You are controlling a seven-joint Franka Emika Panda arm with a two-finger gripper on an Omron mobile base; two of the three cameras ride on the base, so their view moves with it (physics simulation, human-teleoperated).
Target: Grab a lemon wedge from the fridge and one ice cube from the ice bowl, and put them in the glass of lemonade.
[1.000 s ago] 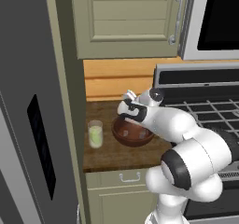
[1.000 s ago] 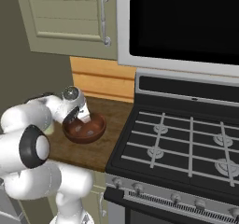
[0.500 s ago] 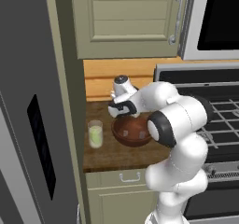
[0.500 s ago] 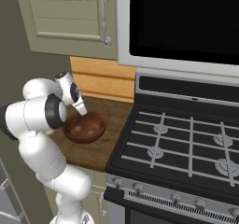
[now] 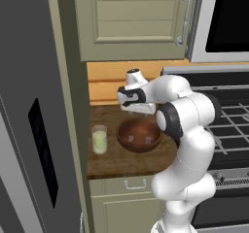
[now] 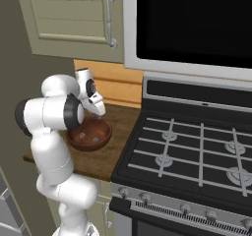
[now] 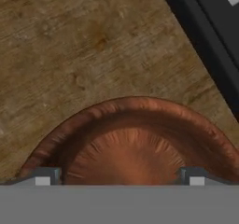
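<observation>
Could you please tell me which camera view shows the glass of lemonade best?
The left base view: the glass of lemonade stands in full sight on the wooden counter, left of the ice bowl. In the right base view the arm covers that spot.

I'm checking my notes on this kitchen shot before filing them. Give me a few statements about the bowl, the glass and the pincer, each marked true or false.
1. The brown bowl sits on the wooden counter between the glass and the stove. True.
2. The pincer is shut on an ice cube. False: its tips stand wide apart, holding nothing.
3. The pincer hangs above the bowl. True.
4. The glass lies tipped over. False: it stands upright, beside the bowl.
5. The upper cabinet door is open. False: it is closed.
</observation>
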